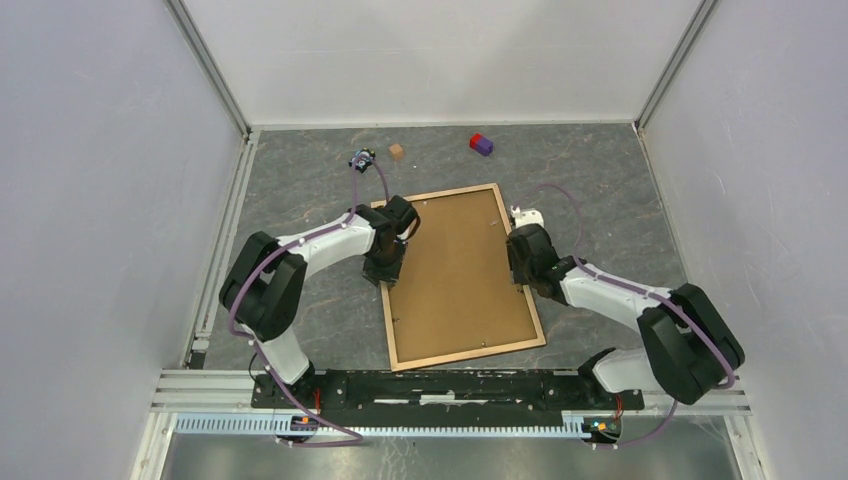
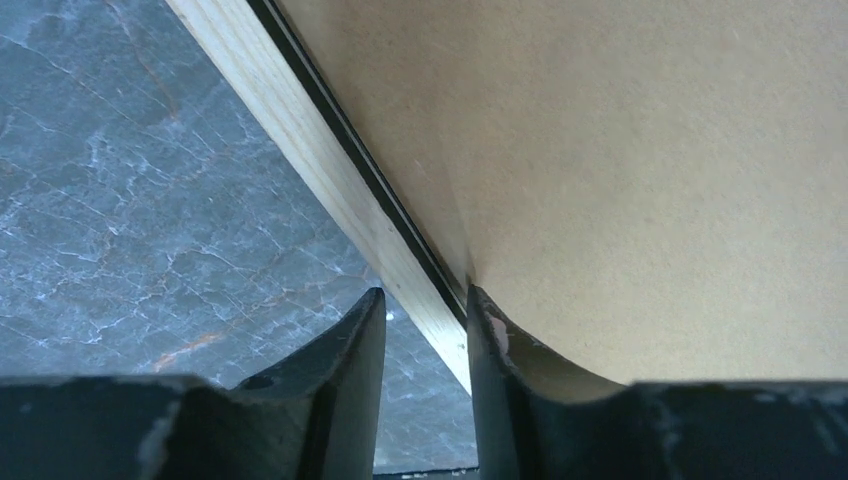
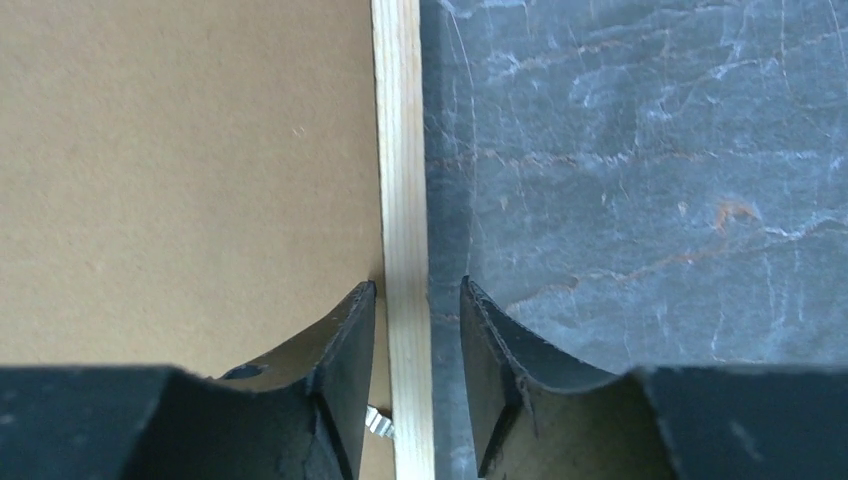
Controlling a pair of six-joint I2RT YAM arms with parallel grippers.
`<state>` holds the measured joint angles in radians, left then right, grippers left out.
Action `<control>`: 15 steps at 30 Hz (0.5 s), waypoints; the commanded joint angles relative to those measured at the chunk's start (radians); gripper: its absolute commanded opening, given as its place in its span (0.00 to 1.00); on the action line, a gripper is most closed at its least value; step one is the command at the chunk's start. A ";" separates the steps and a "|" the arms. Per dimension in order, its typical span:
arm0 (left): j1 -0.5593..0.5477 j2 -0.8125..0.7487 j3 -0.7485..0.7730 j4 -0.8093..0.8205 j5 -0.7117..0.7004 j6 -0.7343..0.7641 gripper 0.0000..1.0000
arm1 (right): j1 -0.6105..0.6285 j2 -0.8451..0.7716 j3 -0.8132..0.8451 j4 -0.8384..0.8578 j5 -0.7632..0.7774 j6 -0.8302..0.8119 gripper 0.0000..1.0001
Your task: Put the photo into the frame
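Dark marbled table (image 1: pixel 300 160). Flat on it between the two tools lies the large light-wood rectangular frame (image 1: pixel 470 354), with a plain brown backing board (image 1: pixel 455 270) filling its opening; the photo shows in no view, so I cannot place it. Right gripper (image 3: pixel 417 288) straddles one long rail, jaws parted with a gap on either side, while left gripper (image 2: pixel 425 298) straddles the opposite rail narrowly, and I cannot tell whether it pinches. Looks like a one-handed take on the right rail: open the left gripper and close the right, centred on the wood, and keep the frame level so the board stays seated.
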<state>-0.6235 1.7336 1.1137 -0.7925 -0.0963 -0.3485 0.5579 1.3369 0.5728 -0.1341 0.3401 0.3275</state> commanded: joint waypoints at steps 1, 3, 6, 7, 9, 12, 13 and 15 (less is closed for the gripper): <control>0.001 -0.117 0.033 -0.013 0.050 0.086 0.50 | -0.006 0.054 0.055 0.053 0.009 0.031 0.40; 0.001 -0.172 0.033 -0.007 0.056 0.095 0.61 | -0.009 0.071 0.053 0.054 0.008 0.046 0.38; 0.001 -0.248 0.065 -0.014 0.074 0.107 0.71 | -0.010 0.090 0.041 0.043 0.009 0.083 0.29; 0.001 -0.263 0.085 -0.018 0.084 0.109 0.73 | -0.011 0.090 0.032 0.038 0.006 0.105 0.25; 0.001 -0.283 0.142 -0.029 0.092 0.113 0.77 | -0.010 0.080 0.008 0.023 -0.009 0.155 0.17; 0.001 -0.279 0.225 -0.048 0.053 0.138 0.82 | -0.010 0.039 -0.043 0.021 -0.029 0.244 0.04; 0.001 -0.271 0.225 -0.049 0.007 0.150 0.84 | -0.011 0.023 -0.061 0.023 -0.038 0.269 0.01; 0.011 -0.253 0.186 -0.039 -0.092 0.142 0.88 | -0.010 -0.015 -0.086 0.015 -0.033 0.309 0.00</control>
<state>-0.6239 1.4700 1.3106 -0.8234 -0.0616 -0.2741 0.5476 1.3636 0.5632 -0.0574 0.3405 0.4633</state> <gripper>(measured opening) 0.854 0.043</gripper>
